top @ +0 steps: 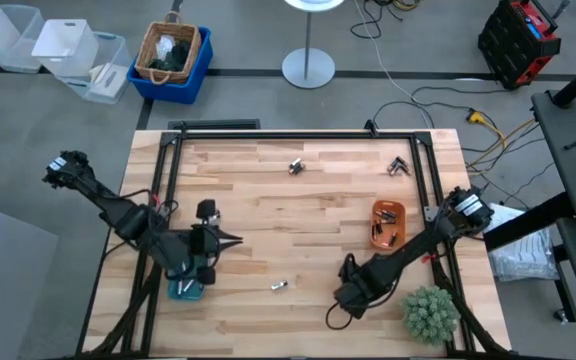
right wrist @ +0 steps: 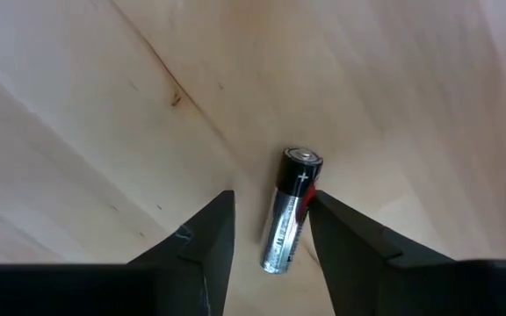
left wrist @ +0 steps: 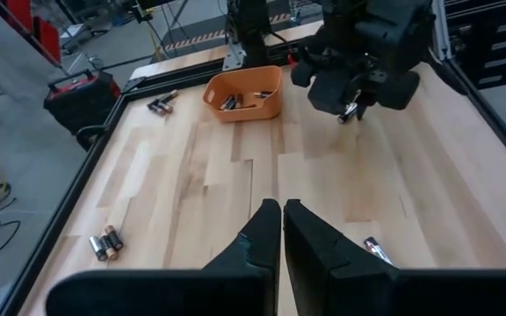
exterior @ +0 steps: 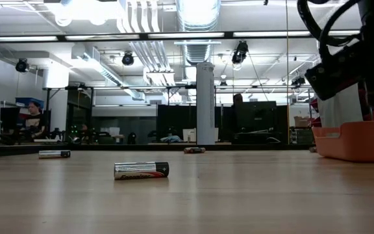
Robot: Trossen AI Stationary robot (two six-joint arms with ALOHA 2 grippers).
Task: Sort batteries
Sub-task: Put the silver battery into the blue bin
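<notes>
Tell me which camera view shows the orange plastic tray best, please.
The left wrist view: it looks into the orange plastic tray, with batteries inside. The high view shows it from above, the low view only its side wall, the right wrist view nothing.

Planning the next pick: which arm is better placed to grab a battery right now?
Right. The right tool has a battery between its open fingers. The left tool is shut with nothing in it, by the teal tray, and the loose battery lies off to its side.

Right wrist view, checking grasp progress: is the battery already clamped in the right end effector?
No. The battery lies on the wood between the open right end effector, one finger clearly apart from it.
</notes>
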